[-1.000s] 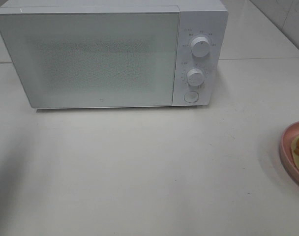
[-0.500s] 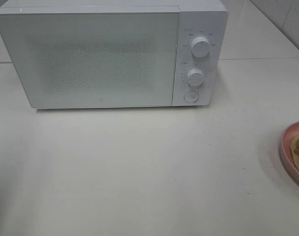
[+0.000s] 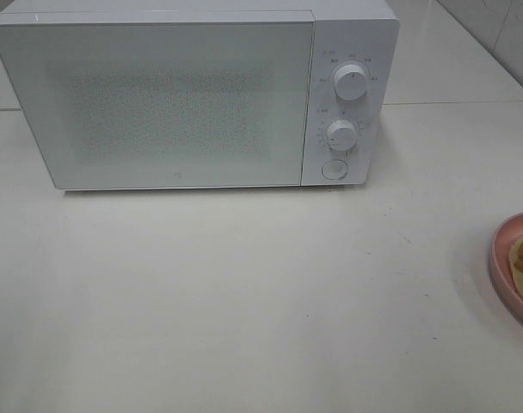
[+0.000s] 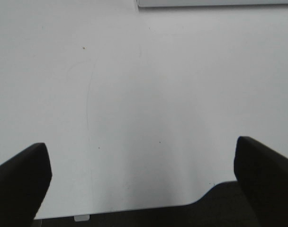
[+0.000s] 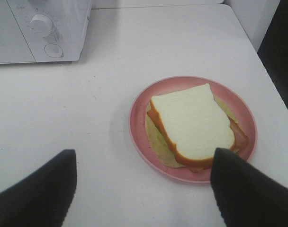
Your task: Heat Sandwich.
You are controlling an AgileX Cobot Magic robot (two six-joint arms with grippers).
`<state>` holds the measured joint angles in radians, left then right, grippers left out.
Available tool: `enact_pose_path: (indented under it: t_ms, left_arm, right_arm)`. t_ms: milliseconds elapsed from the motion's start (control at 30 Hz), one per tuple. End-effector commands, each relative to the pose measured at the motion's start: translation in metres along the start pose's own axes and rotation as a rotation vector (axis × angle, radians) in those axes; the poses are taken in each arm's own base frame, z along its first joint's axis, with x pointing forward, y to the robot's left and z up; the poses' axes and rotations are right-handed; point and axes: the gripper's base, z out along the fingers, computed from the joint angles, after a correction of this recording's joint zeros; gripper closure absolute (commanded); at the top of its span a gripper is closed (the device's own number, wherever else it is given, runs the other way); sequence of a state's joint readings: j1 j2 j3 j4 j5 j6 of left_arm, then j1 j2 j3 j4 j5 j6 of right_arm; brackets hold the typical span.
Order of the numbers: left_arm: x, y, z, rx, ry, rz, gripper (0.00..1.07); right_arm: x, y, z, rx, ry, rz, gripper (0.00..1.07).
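The right gripper [image 5: 143,189] is hanging with its jaws spread wide and holding nothing, looking down on the sandwich [image 5: 193,124], which is lying on the pink plate [image 5: 139,127] just ahead of its fingertips. The left gripper [image 4: 143,177] is also gaping wide over bare table [image 4: 134,85]. The plate is sitting at the right edge of the table, well apart from the closed microwave [image 3: 158,103], so the right arm is the nearer one.

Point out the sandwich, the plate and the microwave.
sandwich [image 5: 193,120], right wrist view, middle of the top bread slice
plate [image 5: 137,127], right wrist view, pink rim
microwave [image 3: 167,103], exterior high view, middle of the closed door
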<state>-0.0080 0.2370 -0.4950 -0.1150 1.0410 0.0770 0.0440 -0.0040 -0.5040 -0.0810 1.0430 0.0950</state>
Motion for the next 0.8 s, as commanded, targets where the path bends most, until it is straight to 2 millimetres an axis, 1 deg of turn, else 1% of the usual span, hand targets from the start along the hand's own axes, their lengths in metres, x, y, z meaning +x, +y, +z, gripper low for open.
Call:
enact_pose_path:
  t_ms: [33, 100, 200, 500, 800]
  left_arm:
    - [0.006, -0.001, -0.010, 0.002, -0.081, -0.004, 0.09]
    - [0.008, -0.002, -0.012, 0.002, -0.098, -0.003, 0.09]
    - [0.014, -0.003, -0.021, 0.000, -0.165, 0.012, 0.09]
    - [0.023, -0.004, -0.032, -0.001, -0.262, 0.022, 0.09]
    - [0.023, -0.004, -0.032, -0.004, -0.264, 0.024, 0.09]
  right_arm:
    - [0.002, 0.000, -0.003, 0.008, -0.028, -0.006, 0.32]
    - [0.002, 0.000, -0.003, 0.008, -0.028, -0.006, 0.32]
    - [0.002, 0.000, -0.003, 0.008, -0.028, -0.006, 0.32]
    - [0.002, 0.000, -0.003, 0.008, -0.028, -0.006, 0.32]
    - [0.002, 0.000, -0.003, 0.008, -0.027, -0.006, 0.32]
